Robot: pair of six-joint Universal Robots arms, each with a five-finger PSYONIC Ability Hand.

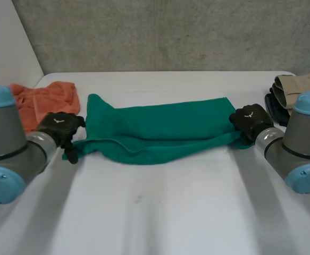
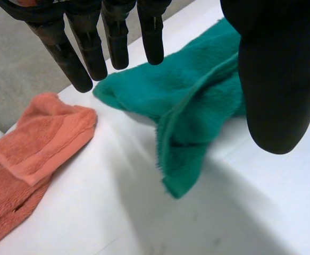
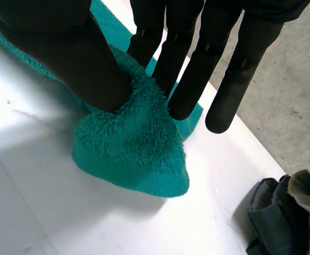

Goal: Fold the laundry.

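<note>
A green towel [image 1: 160, 127] lies folded lengthwise across the middle of the white table [image 1: 170, 207]. My left hand [image 1: 59, 127] hovers at its left end, fingers straight and spread from the thumb. In the left wrist view that hand [image 2: 277, 79] stands above the towel's loose corner [image 2: 186, 122], which rests on the table without being pinched. My right hand [image 1: 250, 121] is at the towel's right end. There the right hand's [image 3: 64, 48] thumb and fingers pinch the bunched corner of the towel [image 3: 133, 154].
An orange towel [image 1: 45, 101] lies crumpled at the back left, close to my left hand, and appears beside the green corner [image 2: 32, 149]. A pile of dark and khaki clothes [image 1: 290, 90] sits at the back right edge [image 3: 282, 212].
</note>
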